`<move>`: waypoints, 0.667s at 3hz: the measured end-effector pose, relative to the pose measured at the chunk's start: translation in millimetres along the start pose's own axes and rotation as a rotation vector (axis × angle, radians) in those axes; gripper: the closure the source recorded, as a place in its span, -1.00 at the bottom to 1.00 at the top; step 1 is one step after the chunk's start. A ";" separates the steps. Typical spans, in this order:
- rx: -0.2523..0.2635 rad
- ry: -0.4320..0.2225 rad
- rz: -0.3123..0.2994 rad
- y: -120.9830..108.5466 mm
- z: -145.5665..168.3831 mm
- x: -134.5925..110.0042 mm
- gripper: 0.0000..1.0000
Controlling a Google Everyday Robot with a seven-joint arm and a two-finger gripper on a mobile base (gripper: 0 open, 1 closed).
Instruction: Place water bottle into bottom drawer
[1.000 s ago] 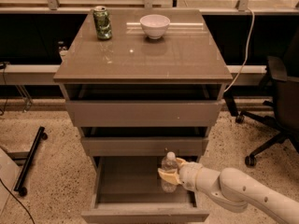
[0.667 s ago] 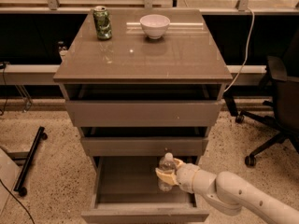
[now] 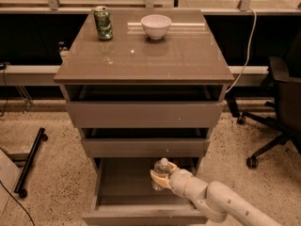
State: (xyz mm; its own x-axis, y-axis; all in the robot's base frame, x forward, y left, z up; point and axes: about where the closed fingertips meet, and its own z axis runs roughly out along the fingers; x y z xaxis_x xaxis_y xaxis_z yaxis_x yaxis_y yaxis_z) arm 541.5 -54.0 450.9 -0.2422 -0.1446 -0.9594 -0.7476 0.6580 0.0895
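Note:
The water bottle (image 3: 160, 169) is clear plastic and stands upright inside the open bottom drawer (image 3: 127, 192), toward its back right. My gripper (image 3: 162, 175) reaches in from the lower right on a white arm and is shut on the bottle's body with yellowish fingers (image 3: 158, 179). The bottle's middle is hidden behind the fingers. The bottom drawer is pulled out farther than the two drawers above it.
A green soda can (image 3: 103, 23) and a white bowl (image 3: 156, 26) stand on the cabinet top (image 3: 188, 55). A black office chair (image 3: 277, 112) is at the right. A black stand leg (image 3: 30, 159) lies on the floor at the left.
My gripper and the bottle have moved a little left and deeper into the bottom drawer.

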 end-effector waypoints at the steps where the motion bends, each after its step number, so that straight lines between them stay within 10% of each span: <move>1: 0.017 -0.027 -0.015 -7.6 22.4 25.0 1.00; 2: 0.042 -0.026 -0.009 -16.5 43.3 56.4 1.00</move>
State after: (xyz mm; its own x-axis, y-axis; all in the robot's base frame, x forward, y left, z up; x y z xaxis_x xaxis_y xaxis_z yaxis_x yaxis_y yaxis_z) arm 566.9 -41.0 383.7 -0.2192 -0.1314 -0.9668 -0.7227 0.6876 0.0704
